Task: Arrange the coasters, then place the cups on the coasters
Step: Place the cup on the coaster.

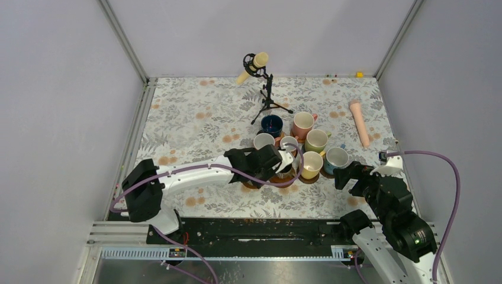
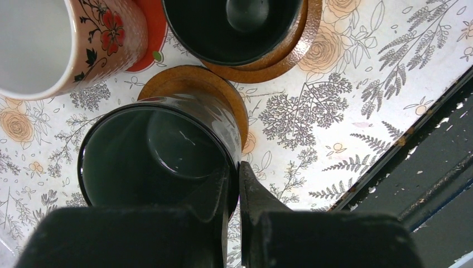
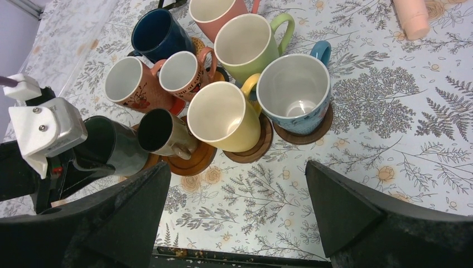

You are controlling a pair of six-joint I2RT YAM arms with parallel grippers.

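Note:
My left gripper is shut on the rim of a dark glossy cup, one finger inside and one outside. The cup hangs over a tan round coaster, part of which shows beyond it; whether they touch I cannot tell. Beside it a black cup stands on a brown coaster, and a pink floral cup on a red coaster. My right gripper stands open and empty over the cloth, just before the yellow cup and light blue cup, each on a wooden coaster.
Pale green, navy and more pink cups crowd close together behind. A cream microphone on a black stand is at the back, a pink cylinder at the right. The black front rail borders the cloth.

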